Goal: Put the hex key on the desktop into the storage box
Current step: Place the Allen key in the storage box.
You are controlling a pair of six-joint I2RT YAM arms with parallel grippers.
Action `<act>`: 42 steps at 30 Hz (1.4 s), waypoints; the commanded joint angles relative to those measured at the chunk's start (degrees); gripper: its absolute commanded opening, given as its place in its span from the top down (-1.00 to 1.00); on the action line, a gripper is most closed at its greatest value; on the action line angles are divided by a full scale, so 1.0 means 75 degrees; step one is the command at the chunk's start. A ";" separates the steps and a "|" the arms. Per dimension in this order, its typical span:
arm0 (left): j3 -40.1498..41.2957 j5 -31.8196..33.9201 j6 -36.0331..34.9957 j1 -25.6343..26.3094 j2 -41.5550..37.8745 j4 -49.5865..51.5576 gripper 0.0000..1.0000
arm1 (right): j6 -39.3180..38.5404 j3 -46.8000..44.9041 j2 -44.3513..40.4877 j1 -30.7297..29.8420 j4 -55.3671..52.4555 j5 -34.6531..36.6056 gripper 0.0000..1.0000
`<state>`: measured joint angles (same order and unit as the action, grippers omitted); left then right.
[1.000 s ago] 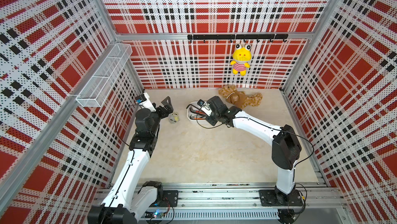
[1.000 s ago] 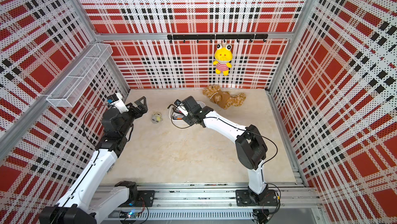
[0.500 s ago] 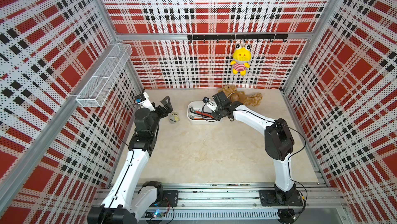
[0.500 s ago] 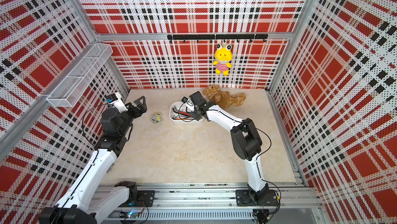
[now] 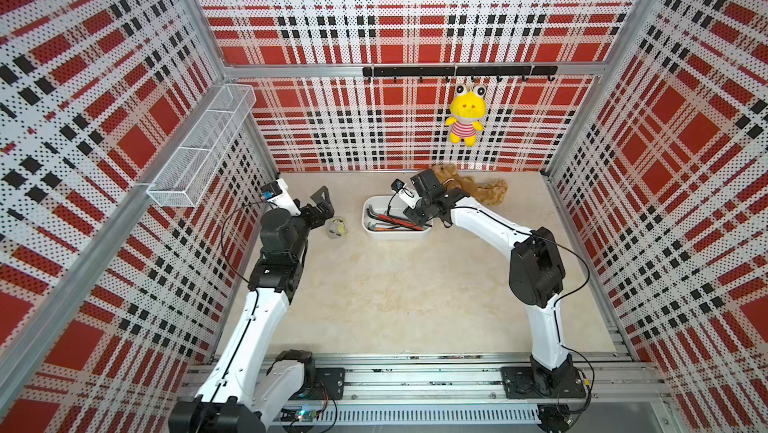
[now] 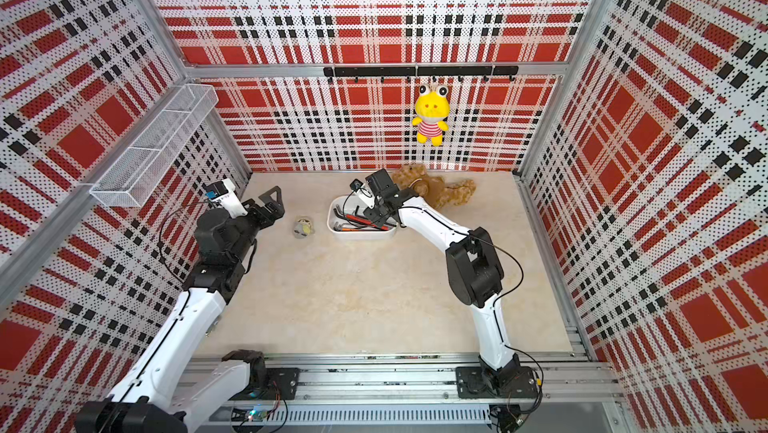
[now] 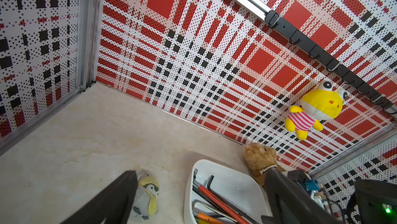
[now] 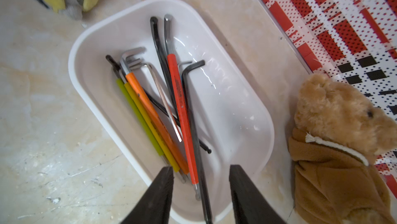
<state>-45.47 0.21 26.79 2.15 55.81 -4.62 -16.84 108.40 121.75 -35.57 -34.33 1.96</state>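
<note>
Enclosure of three perforated wall panels (image 5: 415, 15) printed in red, white and black plaid, set in aluminium framing (image 5: 291, 71). Black hook rail (image 5: 415, 71) fixed across rear wall. White wire-mesh basket (image 5: 199, 148) mounted on left wall. Lighting even

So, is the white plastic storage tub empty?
Not empty: the shallow white plastic tub holds a pile of hex keys, several with coloured sleeves.

Storage box (image 8: 240, 113): shallow white tub with rounded corners, flat on the cream desktop (image 5: 395, 285) near the back wall. Hex keys (image 8: 181, 113) lie inside, loosely crossed: black, silver, red, orange and yellow-green sleeves. Long black hex key (image 8: 204, 201) lies just beside the red one.
</note>
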 commanded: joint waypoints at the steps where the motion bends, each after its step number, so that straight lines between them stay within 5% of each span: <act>1: -0.0107 -0.0022 -0.0009 -0.0087 -0.0069 -0.0063 -0.99 | 0.0095 0.0675 0.0680 0.0061 -0.0901 -0.0316 -0.03; 18: -0.0123 0.0063 -0.0073 -0.0081 0.0000 -0.0052 -0.99 | 0.0089 0.2455 0.2402 0.0300 -0.2304 -0.0869 0.06; 27: -0.0146 0.0060 -0.0079 -0.0072 0.0023 -0.0063 -0.99 | 0.0195 0.2445 0.2496 0.0325 -0.2300 -0.0941 1.00; 36: -0.0218 0.0066 -0.0091 -0.0079 0.0047 -0.0063 -0.99 | -0.0041 0.2126 0.1902 0.0325 -0.1645 -0.1039 1.00; 42: -0.0252 0.0078 -0.0114 -0.0084 0.0046 -0.0063 -0.99 | -0.0406 0.0858 0.0949 0.0325 -0.0021 -0.1068 1.00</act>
<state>-45.47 0.45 26.72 2.11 56.23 -4.62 -17.89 116.97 134.78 -33.23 -42.65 -5.06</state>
